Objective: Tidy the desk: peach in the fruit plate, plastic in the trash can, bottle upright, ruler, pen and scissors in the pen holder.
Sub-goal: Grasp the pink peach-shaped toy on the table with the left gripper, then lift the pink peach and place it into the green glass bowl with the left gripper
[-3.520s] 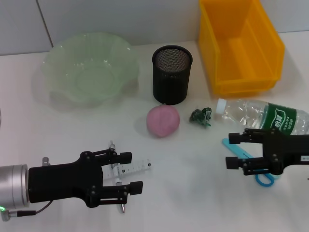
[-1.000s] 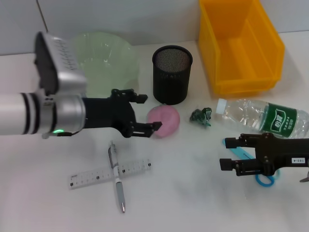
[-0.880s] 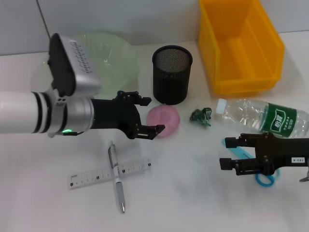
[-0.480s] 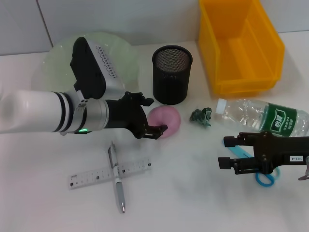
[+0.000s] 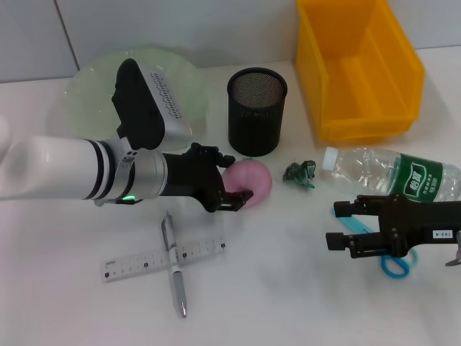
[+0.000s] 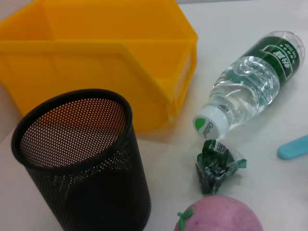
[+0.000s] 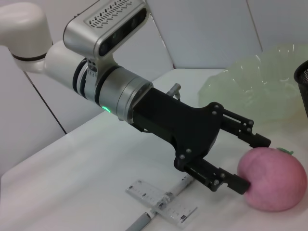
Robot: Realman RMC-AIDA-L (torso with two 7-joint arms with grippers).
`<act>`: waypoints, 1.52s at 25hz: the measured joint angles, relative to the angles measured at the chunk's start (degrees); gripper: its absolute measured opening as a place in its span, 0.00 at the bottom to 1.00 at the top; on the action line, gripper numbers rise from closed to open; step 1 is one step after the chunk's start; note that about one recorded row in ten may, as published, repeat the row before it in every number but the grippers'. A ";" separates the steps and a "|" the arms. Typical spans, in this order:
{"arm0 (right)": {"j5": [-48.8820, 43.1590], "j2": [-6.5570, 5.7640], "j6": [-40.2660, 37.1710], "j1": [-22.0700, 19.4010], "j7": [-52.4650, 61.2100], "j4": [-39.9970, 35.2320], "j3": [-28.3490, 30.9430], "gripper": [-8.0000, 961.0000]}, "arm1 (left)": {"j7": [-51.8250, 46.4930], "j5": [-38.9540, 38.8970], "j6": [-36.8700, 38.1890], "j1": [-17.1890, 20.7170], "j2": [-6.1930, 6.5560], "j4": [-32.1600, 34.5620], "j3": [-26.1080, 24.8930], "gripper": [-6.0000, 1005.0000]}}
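The pink peach [image 5: 256,180] lies in front of the black mesh pen holder [image 5: 257,112]. My left gripper [image 5: 238,175] is open, its fingers reaching around the peach's left side; the lower fingertip [image 7: 242,185] touches the peach [image 7: 274,185]. The green fruit plate [image 5: 79,97] is behind my left arm. A crumpled green plastic wrapper [image 5: 300,174] lies beside the cap of the lying bottle [image 5: 392,173]. The ruler [image 5: 162,258] and pen [image 5: 173,263] lie crossed near the front. My right gripper [image 5: 335,226] hovers open over the blue scissors [image 5: 394,267].
A yellow bin [image 5: 356,65] stands at the back right, close behind the bottle. In the left wrist view the pen holder [image 6: 82,159] is just beside the bin [image 6: 106,57], the wrapper [image 6: 216,166] and the peach [image 6: 219,216].
My left arm has swung from the ruler and pen to the right, and its open fingers now flank the peach. The right gripper has barely shifted.
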 joint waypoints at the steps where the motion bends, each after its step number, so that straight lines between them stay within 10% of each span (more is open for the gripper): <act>1: 0.00 0.00 0.00 0.00 0.00 -0.03 0.00 0.85 | 0.00 -0.55 -0.08 0.19 0.00 -0.01 0.00 0.72; 6: 0.00 0.00 -0.01 -0.04 0.00 -0.01 0.01 0.85 | 0.45 -3.05 0.33 1.18 0.04 0.09 -0.02 0.72; 11: 0.00 0.06 -0.02 -0.10 0.00 -0.05 0.06 0.85 | -0.01 -3.79 5.62 2.87 0.36 3.00 -0.91 0.49; 22: 0.01 0.19 -0.25 -0.05 0.00 -0.24 0.36 0.85 | 1.24 -6.36 14.74 18.78 0.59 25.71 -13.06 0.29; 38: 0.16 0.79 -0.55 -0.45 -0.57 -0.33 0.34 0.85 | 7.05 -18.13 -10.24 9.13 0.54 0.32 -24.28 0.18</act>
